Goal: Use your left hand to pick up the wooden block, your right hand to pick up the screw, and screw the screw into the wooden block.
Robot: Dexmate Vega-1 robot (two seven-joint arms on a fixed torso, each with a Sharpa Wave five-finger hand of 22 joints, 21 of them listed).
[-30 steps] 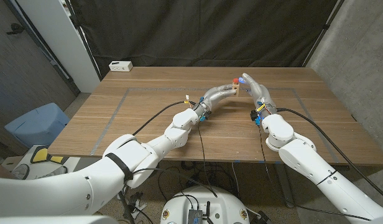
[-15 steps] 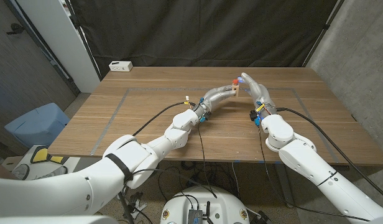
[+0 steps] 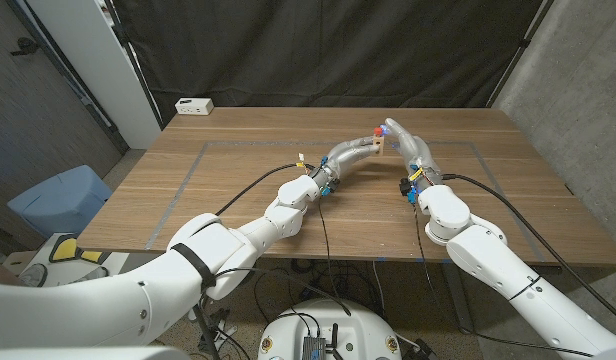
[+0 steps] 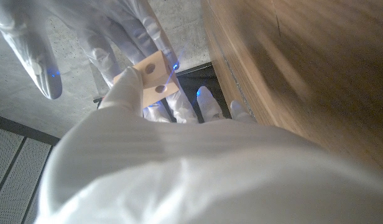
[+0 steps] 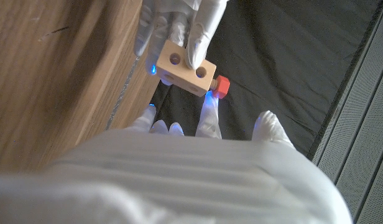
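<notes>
Left hand (image 3: 356, 152) is raised over the far middle of the table, fingers wrapped on the wooden block (image 3: 381, 146); in the right wrist view its fingers (image 5: 201, 37) clasp the block (image 5: 184, 67) from the far side. Right hand (image 3: 408, 140) meets it from the other side, fingertips at the block's end where the screw (image 3: 377, 131) sits; whether it actually grips the screw can't be told.

Block is held off the table, between both hands. Pale light wood, rectangular, two round holes on one face, seen in the left wrist view (image 4: 155, 79) too. Screw has a red-orange head (image 5: 221, 86), standing a little off one end of the block, part of the shaft showing.

Wooden table (image 3: 238, 190) is brown, plank-grained, with thin taped lines. A white box (image 3: 194, 105) sits at the far left corner. Black curtain (image 3: 318, 50) behind, grey wall (image 3: 578, 90) on the right, blue bin (image 3: 58, 200) on the floor at left.
</notes>
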